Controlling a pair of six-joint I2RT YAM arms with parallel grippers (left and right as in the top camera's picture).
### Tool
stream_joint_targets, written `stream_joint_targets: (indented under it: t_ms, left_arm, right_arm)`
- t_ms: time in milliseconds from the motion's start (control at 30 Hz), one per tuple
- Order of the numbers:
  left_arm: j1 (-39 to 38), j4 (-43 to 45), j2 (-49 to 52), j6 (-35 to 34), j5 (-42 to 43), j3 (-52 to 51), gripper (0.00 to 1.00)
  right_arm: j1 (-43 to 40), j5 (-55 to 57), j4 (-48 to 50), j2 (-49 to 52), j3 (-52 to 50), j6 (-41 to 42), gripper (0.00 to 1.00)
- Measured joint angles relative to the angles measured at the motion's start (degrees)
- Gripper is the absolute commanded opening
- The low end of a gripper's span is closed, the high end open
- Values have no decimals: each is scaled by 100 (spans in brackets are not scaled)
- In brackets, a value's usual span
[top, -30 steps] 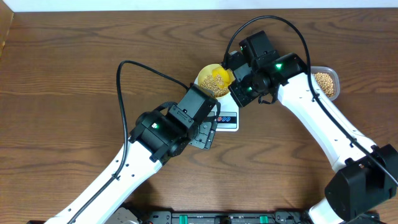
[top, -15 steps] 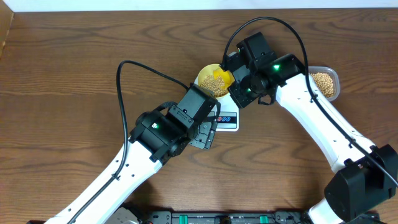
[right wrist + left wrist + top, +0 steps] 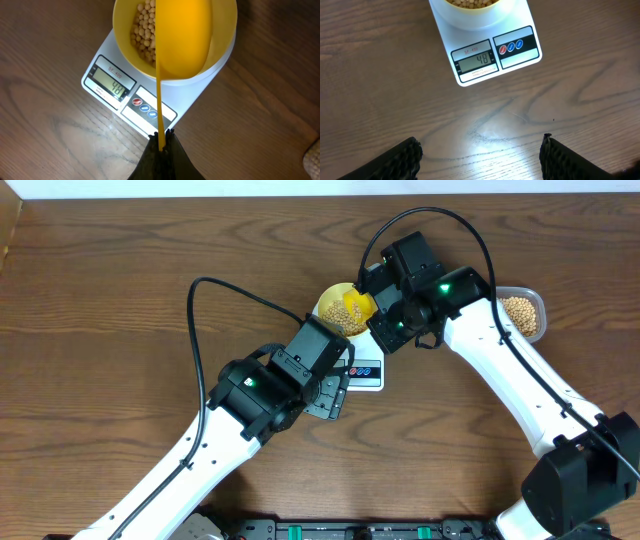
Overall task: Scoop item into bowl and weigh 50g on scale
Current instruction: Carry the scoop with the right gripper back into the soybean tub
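Right now:
- Right end effector [image 3: 161,136]: fingers pressed together on the thin handle of a yellow scoop [image 3: 184,35], pinching it at the near end.
- Scoop's cup hangs over the right half of the bowl [image 3: 123,22], turned so the handle reads as a thin edge-on line. Can't tell whether the cup touches the bowl wall or the contents.
- Beans [image 3: 142,30] sit in a layer inside the bowl, visible on the left side beside the scoop.
- Bowl sits on the scale [image 3: 107,57], over its far end; display [image 3: 111,82] and the red and blue buttons [image 3: 145,107] are uncovered on the near edge. Display shows 48.
- Left end effector [image 3: 481,141]: fingers spread wide, nothing between them, over bare counter [image 3: 380,90] just in front of the scale's display edge, not touching the scale.
- Overhead view: the left arm comes in from lower left and the right arm from lower right, meeting at the scale mid-counter.
- Clear tub [image 3: 540,302] with more beans sits to the right of the bowl, behind the right arm, apart from the scale.
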Motion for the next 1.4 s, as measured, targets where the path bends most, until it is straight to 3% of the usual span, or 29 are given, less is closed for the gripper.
stream_joint_targets:
  t_ms: [1033,1400]
  left_arm:
    - [0,0,0,0,0,0,78]
    - [0,0,0,0,2,0,78]
  right_arm:
    - [-232,-514,28,0,0,59,1]
    - [-734,-1493,31,0,2,341,1]
